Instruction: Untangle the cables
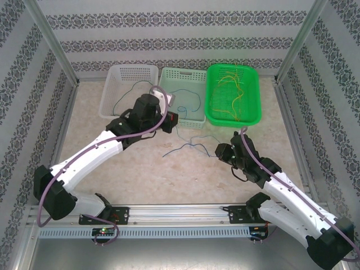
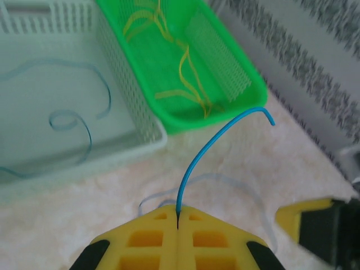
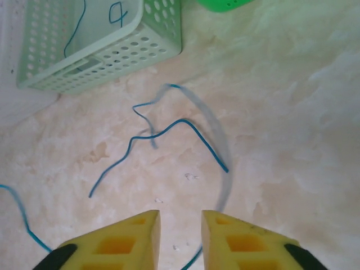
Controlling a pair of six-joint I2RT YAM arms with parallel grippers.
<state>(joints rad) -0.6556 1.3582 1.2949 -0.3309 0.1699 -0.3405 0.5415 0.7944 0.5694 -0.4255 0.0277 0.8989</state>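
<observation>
The table (image 1: 140, 169) lies under me, its marbled top open at the centre. My left arm (image 1: 95, 149) reaches from 7 o'clock up toward 12; my right arm (image 1: 287, 194) comes in from 5 o'clock toward the centre. Three baskets stand in a row along the far edge, touching side to side: the white basket (image 1: 133, 67) at 11 o'clock, the pale basket (image 1: 183, 70) at 12, the green basket (image 1: 232, 66) at 1.

My left gripper (image 2: 178, 216) hangs at the near rim of the pale basket, its fingers pressed together and pinching the blue cable (image 2: 208, 138), which rises from the seam and arcs over toward 2 o'clock, its tip free in the air. My right gripper (image 3: 181, 216) hovers low over the table at about 4 o'clock from centre, fingers spread with a clear gap, gripping nothing.

The yellow cables (image 1: 235, 95) lie looped inside the green basket. A coiled cable (image 2: 84, 126), also blue, curls on the floor of the pale basket. A dark cable (image 1: 126, 93) lies inside the white basket. The loose cable (image 3: 169, 126), blue and wavy, lies on the table at 9 o'clock from my right fingers, between both grippers. Another blue strand (image 3: 22, 219) runs off at 9 o'clock in my right wrist view.
</observation>
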